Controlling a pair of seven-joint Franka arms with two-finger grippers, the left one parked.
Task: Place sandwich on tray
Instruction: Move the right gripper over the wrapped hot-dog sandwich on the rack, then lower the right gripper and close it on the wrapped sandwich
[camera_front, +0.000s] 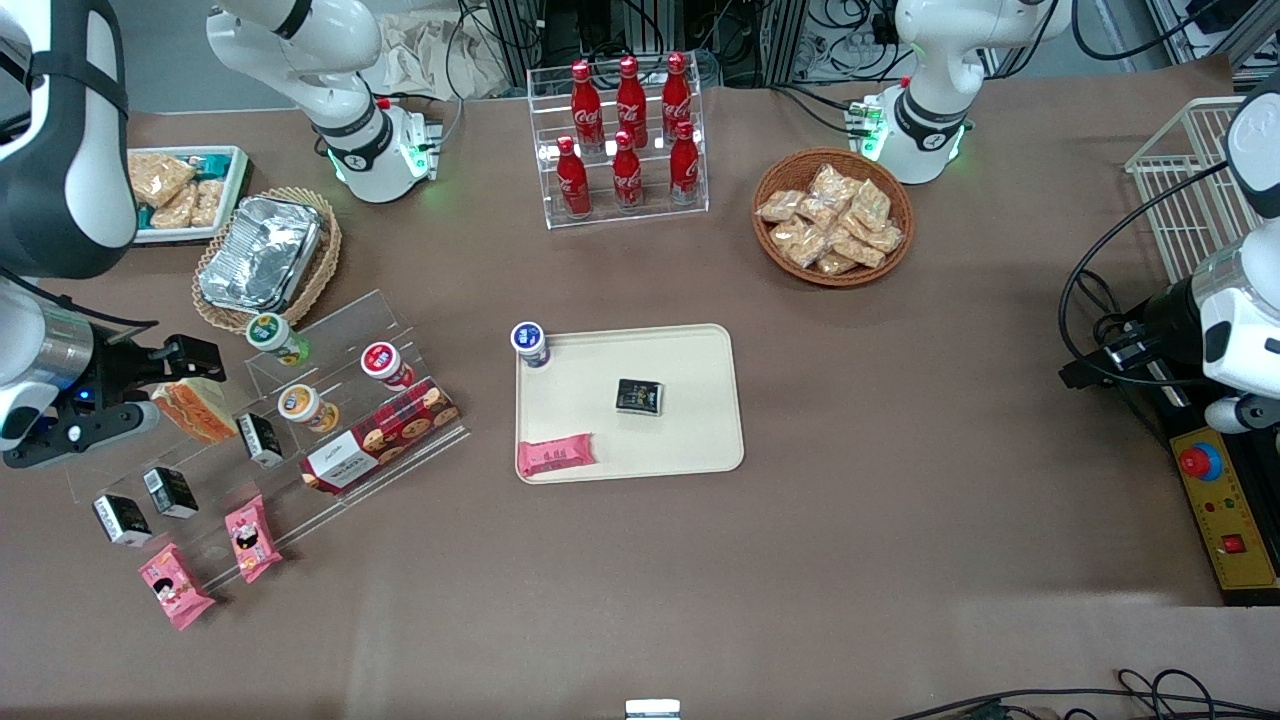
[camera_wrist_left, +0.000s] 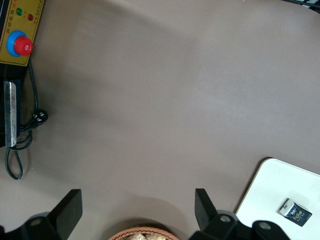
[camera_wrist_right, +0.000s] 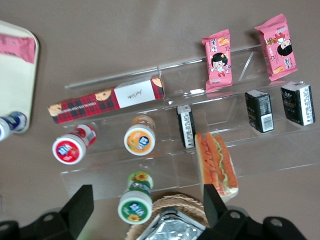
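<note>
The wedge-shaped sandwich (camera_wrist_right: 216, 167) (white bread, orange-red and pale layers, clear wrap) lies on the clear acrylic stepped rack (camera_wrist_right: 280, 150), beside a small black box (camera_wrist_right: 185, 126). The right arm's black two-finger gripper (camera_wrist_right: 146, 205) hovers above the rack, jaws spread apart and holding nothing. The flat cream-beige plastic tray (camera_front: 690, 420) with rounded corners rests on the brown counter (camera_front: 900, 520), well apart from the sandwich.

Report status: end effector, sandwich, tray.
End effector open, high above wrapped wedge sandwich on clear acrylic shelf. Cream plastic tray partly occupied.
</note>
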